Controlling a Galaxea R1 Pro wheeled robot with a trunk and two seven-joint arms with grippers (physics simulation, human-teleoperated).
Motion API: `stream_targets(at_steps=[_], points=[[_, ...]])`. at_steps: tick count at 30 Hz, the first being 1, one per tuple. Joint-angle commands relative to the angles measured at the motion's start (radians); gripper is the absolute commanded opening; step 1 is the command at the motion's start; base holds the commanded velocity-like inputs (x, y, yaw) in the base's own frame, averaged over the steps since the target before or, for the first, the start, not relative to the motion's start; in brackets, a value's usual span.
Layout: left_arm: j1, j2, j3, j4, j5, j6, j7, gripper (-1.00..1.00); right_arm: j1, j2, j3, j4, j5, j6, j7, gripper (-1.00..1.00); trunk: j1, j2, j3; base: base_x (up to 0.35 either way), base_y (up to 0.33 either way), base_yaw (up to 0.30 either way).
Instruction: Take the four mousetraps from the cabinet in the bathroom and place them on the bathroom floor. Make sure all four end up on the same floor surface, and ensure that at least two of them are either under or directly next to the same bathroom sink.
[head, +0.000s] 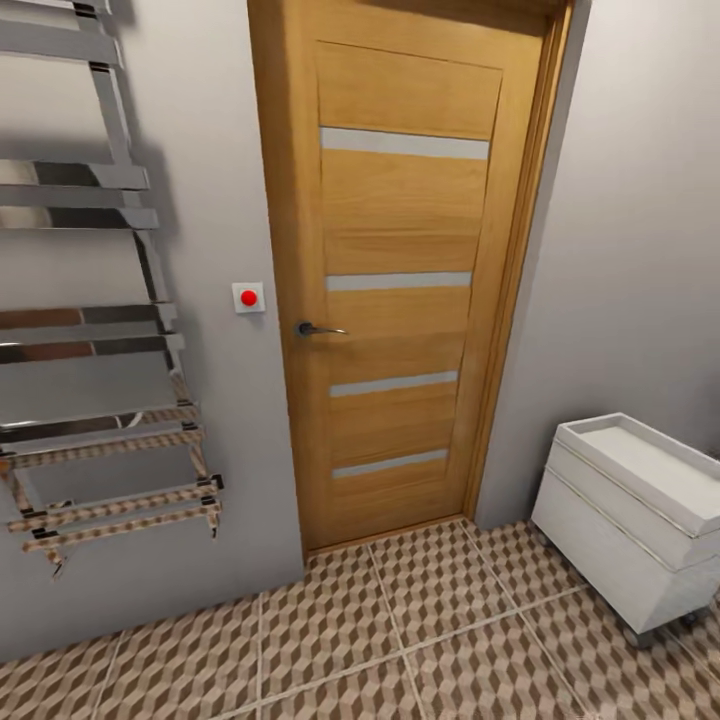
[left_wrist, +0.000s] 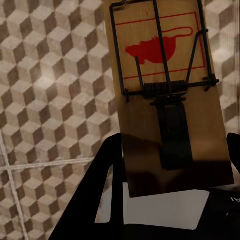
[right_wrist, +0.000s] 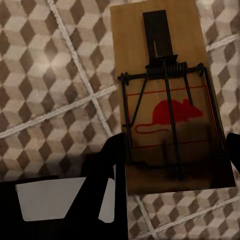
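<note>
- A closed wooden door (head: 400, 280) in warm oak stands ahead, with four pale horizontal strips and a dark lever handle (head: 318, 328).
- The grey wall carries on to the right of the door frame.
- A small white switch plate with a red button (head: 248, 297) sits on the wall beside the handle side of the door.
- A chrome ladder towel rail (head: 95, 330) hangs on the left wall.
- A narrow white unit with a tray top (head: 635, 510) stands against the right wall.
- The cube-patterned floor tiles (head: 420, 630) have pale grout lines; both wrist views show the same tiling beyond the fingers.
</note>
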Motion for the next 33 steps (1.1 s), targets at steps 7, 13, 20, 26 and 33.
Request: stream_targets(at_steps=[7, 13, 20, 26, 33], points=[[0.0, 0.001, -0.005, -0.001, 0.005, 0.001, 0.002, -1.0, -0.001, -0.001, -0.008, 0.002, 0.009, 0.0, 0.002, -1.0, 0.0, -0.001, -0.001, 0.0, 0.0, -0.3], [0.001, 0.008, -0.007, 0.0, 0.0, -0.041, -0.004, -1.0, -0.001, 0.0, -0.008, 0.002, 0.009, 0.0, 0.002, -1.0, 0.0, -0.001, -0.001, 0.0, 0.0, -0.3], [0.001, 0.004, -0.007, -0.002, -0.008, -0.045, -0.006, -1.0, -0.001, 0.001, -0.008, 0.002, 0.009, 0.0, 0.002, -1.0, 0.0, -0.001, -0.001, 0.0, 0.0, -0.3], [0.001, 0.002, -0.008, -0.002, -0.009, -0.046, -0.006, -1.0, -0.001, 0.002, -0.008, 0.002, 0.009, 0.0, 0.002, -1.0, 0.0, -0.001, -0.001, 0.0, 0.0, -0.3], [0.001, 0.002, -0.008, -0.002, -0.009, -0.046, -0.006, -1.0, -0.001, 0.002, -0.008, 0.002, 0.008, 0.001, 0.008, -1.0, 0.0, -0.001, -0.001, 0.0, 0.0, -0.3]])
